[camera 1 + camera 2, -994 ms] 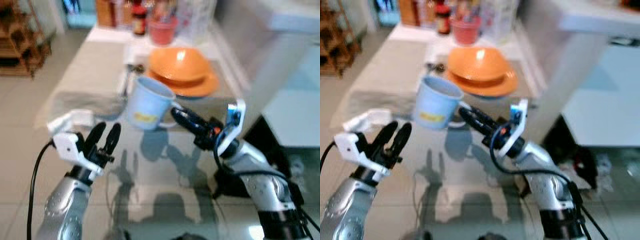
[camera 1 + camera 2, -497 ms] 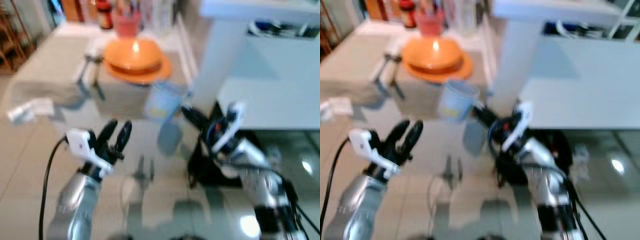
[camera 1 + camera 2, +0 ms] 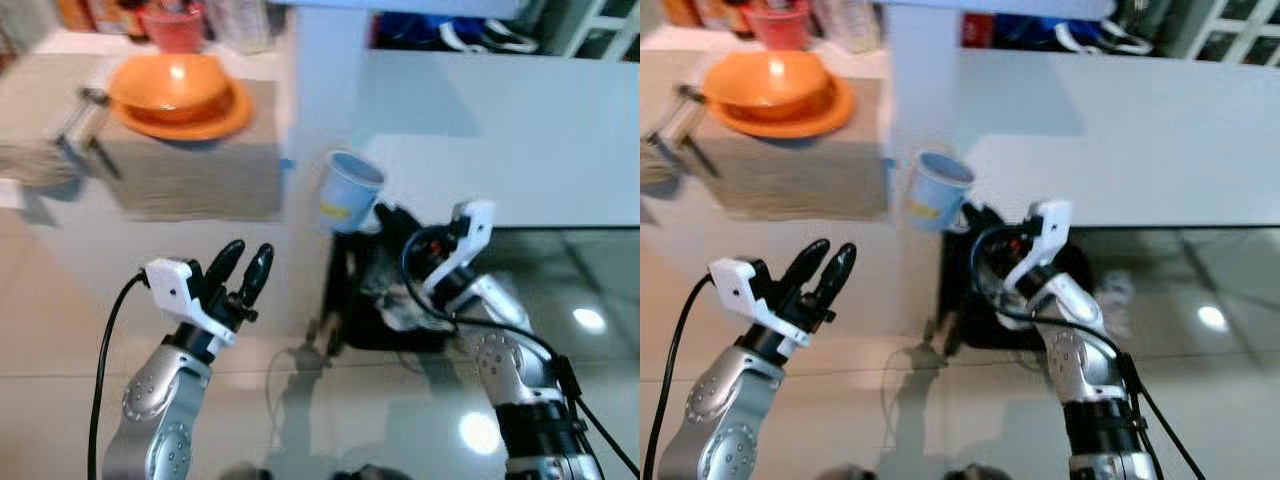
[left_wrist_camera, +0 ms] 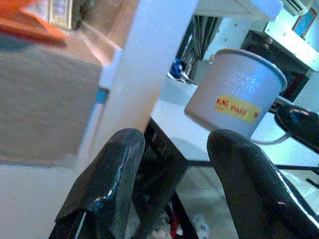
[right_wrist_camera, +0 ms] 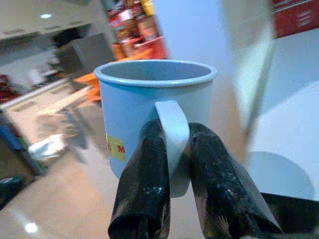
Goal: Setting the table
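Right gripper (image 5: 172, 164) has its two black fingers pressed together on the handle of one pale blue mug (image 3: 348, 192), pinching the handle from both sides. That mug, with a yellow and red label on its side, sits upright just past the fingertips, held in the air in front of a white counter (image 3: 520, 130) and beside a white pillar (image 3: 320, 80).

Left gripper (image 3: 246, 268) is raised to the left of the mug, well apart from it, and holds nothing; its two fingers (image 4: 112, 174) stand apart with a clear gap between them, pointing toward the mug.

Farther left of the mug, one table (image 3: 40, 90) carries a grey placemat (image 3: 190, 170). On that mat sits one orange bowl (image 3: 168, 82) nested on one orange plate (image 3: 215, 118). Cutlery (image 3: 80, 115) lies at the mat's left edge; the blur hides how many pieces. Behind the bowl stands one red cup (image 3: 170, 25) with a few bottles or jars around it, too blurred to count.

Below the mug, a dark bundle (image 3: 375, 300) lies on the glossy tiled floor (image 3: 330, 420) at the foot of the counter.
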Robot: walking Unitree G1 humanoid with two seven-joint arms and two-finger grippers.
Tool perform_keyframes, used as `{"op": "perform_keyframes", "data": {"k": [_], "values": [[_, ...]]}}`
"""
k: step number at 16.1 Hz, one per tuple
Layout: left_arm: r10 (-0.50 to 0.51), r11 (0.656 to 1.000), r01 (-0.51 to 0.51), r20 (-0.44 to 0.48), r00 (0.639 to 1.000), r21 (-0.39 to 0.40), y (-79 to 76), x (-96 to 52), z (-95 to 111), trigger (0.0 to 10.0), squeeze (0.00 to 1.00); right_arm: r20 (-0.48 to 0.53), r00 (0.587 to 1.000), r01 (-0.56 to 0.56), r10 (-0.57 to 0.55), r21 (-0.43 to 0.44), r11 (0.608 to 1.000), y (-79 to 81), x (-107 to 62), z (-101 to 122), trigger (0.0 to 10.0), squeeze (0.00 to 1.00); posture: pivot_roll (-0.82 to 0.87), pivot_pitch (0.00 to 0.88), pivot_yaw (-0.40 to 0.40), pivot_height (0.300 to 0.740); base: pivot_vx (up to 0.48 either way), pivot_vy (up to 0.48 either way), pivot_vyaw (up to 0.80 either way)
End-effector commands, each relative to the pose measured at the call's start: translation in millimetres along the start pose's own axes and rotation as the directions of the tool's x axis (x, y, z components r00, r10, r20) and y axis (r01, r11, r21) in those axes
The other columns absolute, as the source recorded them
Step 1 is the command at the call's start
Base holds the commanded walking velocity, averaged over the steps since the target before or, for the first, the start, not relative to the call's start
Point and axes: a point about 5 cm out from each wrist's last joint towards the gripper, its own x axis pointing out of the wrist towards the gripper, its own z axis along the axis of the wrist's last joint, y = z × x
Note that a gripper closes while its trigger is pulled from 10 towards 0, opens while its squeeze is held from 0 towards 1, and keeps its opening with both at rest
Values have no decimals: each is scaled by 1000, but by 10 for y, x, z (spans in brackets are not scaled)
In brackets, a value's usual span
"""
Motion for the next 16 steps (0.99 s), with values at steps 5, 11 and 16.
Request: {"op": "perform_keyframes", "data": {"k": [5,11,16], "values": [[11,1000,-11,-1,1000,14,15,2,-3,10000,0,46,992,124,-121,-78,989,-110,75,93,10000,0,-71,87,-32,740,0,-466,0],[23,1000,-23,-7,1000,10,6,25,-50,10000,0,5,982,187,-189,-158,969,-122,116,-50,10000,0,-77,89,-34,740,0,-465,0],[70,997,-70,-35,997,24,63,-19,-121,10000,0,-65,966,231,-251,-225,947,-122,85,-276,10000,0,-73,94,-39,740,0,-462,-95]]}}
